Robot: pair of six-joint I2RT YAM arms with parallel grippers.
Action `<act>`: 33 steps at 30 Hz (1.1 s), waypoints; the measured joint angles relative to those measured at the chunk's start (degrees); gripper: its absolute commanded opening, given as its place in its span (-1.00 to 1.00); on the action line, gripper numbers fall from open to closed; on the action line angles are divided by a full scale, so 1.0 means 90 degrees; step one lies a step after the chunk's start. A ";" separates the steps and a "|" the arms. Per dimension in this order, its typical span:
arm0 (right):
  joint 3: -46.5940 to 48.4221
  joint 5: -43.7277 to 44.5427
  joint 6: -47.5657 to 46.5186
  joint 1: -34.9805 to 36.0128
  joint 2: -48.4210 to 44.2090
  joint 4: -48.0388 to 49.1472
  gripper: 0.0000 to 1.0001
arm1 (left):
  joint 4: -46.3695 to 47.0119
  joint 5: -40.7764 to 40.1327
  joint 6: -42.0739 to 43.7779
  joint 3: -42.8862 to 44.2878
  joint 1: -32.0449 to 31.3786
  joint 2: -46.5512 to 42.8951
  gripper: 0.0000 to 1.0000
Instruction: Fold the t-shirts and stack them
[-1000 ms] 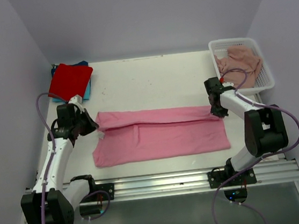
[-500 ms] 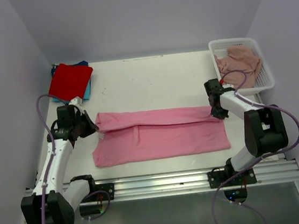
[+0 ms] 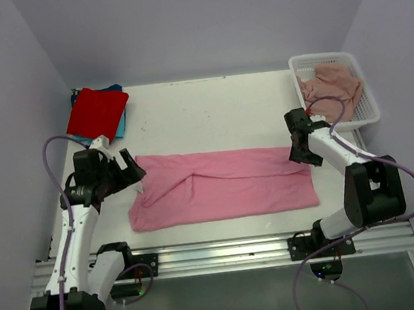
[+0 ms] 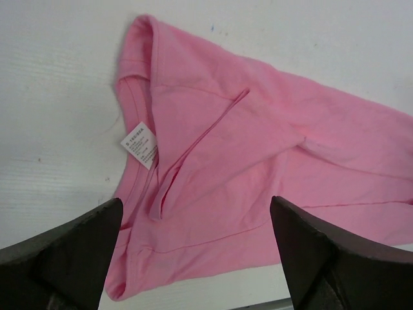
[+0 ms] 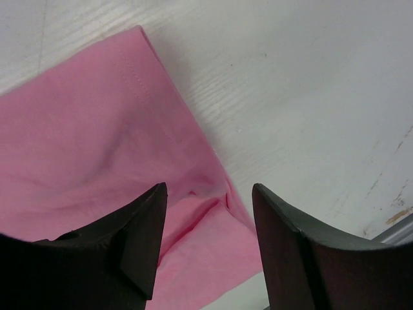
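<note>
On the table [image 3: 210, 117]: four t-shirts [image 3: 225, 186], one basket [image 3: 321, 57].

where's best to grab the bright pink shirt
Probably pinch the bright pink t-shirt at its short ends, from above: collar end by the white label from the left, hem end from the right. It lies flat as a long band, offering only edges.

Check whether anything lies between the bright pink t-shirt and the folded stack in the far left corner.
Nothing visible does. Only bare table separates the bright pink t-shirt from the red t-shirt in that corner. The open left gripper hovers over the pink shirt's left end.
</note>
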 measured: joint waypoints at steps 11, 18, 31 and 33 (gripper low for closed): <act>0.0916 -0.0512 -0.0146 0.0000 -0.0325 -0.0102 0.08 | 0.1348 0.1032 -0.0219 0.0347 0.0000 0.0313 1.00; 0.1219 -0.1804 -0.0289 0.0000 0.0202 0.0321 -1.00 | 0.2365 0.1999 -0.0345 0.0345 0.0000 0.2198 0.05; 0.0731 -0.2735 -0.0260 0.0085 0.0253 0.0765 -1.00 | 0.3670 0.3300 -0.0602 0.0454 -0.0046 0.3932 -0.08; 0.0697 -0.2761 -0.0260 0.0085 0.0253 0.0760 -1.00 | 0.3655 0.3257 -0.0595 0.0454 -0.0080 0.4267 -0.07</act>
